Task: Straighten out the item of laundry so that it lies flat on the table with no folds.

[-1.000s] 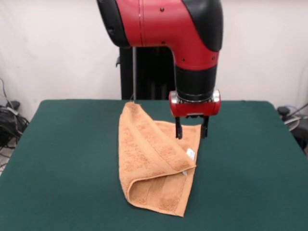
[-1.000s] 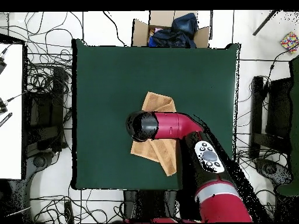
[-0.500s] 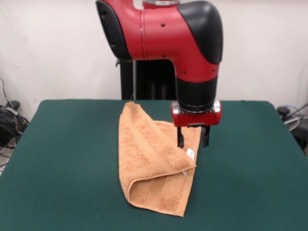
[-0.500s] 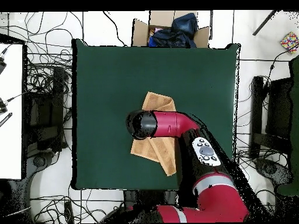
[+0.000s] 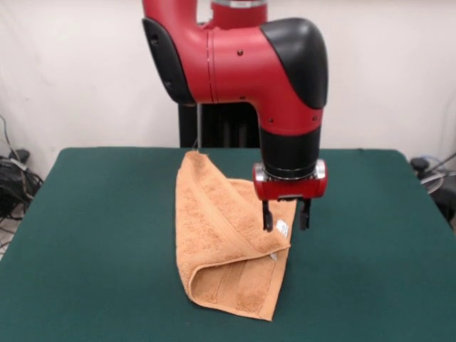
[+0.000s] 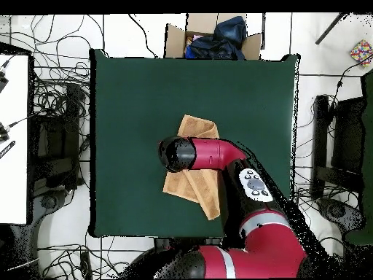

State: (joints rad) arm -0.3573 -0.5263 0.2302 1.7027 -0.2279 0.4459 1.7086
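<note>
The item of laundry (image 5: 221, 242), an orange-tan towel, lies folded over itself on the green table (image 5: 92, 242), with a doubled flap at the near end and a white tag at its right edge. My gripper (image 5: 286, 226) hangs open just above that right edge, its two black fingers straddling the tag, with nothing between them. In the overhead view the towel (image 6: 195, 191) shows on both sides of the red arm, which hides its middle and the gripper itself.
An open cardboard box (image 6: 211, 38) with dark cloth stands beyond the table's far edge in the overhead view. Cables lie on the floor around the table. Bare green tabletop (image 6: 131, 109) stretches on every side of the towel.
The arm has come down steadily, lowering the open gripper almost straight down above the towel's right edge by the tag. The towel has not moved.
</note>
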